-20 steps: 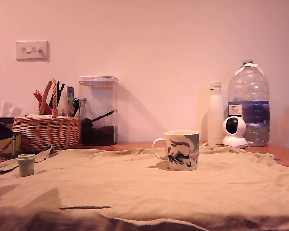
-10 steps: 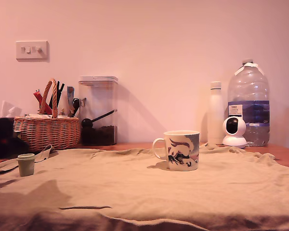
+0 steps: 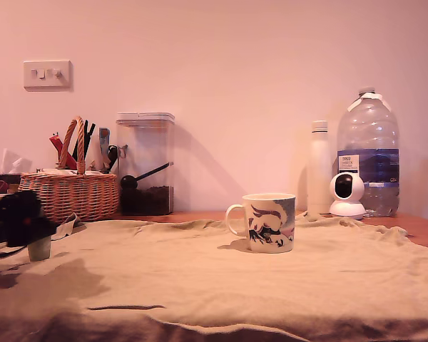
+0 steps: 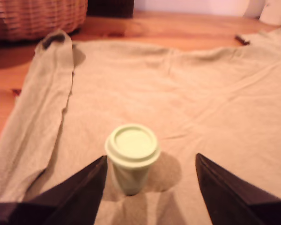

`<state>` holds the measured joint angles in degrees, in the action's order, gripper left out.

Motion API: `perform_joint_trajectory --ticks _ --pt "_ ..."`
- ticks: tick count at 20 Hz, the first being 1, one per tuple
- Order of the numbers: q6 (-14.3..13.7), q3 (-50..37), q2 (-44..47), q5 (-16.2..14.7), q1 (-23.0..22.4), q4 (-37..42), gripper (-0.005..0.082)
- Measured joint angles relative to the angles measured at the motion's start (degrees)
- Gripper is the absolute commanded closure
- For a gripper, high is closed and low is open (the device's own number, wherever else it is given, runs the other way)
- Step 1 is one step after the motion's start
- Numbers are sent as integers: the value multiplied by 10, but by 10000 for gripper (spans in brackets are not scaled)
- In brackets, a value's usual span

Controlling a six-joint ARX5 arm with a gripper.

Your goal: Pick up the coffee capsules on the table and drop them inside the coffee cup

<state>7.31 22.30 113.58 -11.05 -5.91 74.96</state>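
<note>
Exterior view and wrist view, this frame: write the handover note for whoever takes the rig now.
Gripper: open, jaws spread either side of the pale green capsule, nearer one finger, not gripping it.
Capsule: upright on the tan cloth, at the exterior view's left, near the wicker basket.
Coffee cup: upright mid-cloth, handle towards the exterior view's left; its inside is not visible.
Done: approach only.
Left: centre, close, lift, carry to the cup, drop. No second capsule is visible.
</note>
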Motion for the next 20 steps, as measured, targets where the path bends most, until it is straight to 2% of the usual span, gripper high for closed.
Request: perform_joint_trajectory --ticks 2,7,10,12,15,16,20 --pt "0 17 10 0 0 -17 220" --pt "-28 56 18 -4 0 -68 221" --pt "-30 61 21 -4 0 -84 225" --pt "-30 61 21 -4 0 -85 303" --pt "-33 61 21 -4 0 -91 581" --pt "-44 61 21 -4 0 -92 631" --pt "-52 62 21 -4 0 -92 644"
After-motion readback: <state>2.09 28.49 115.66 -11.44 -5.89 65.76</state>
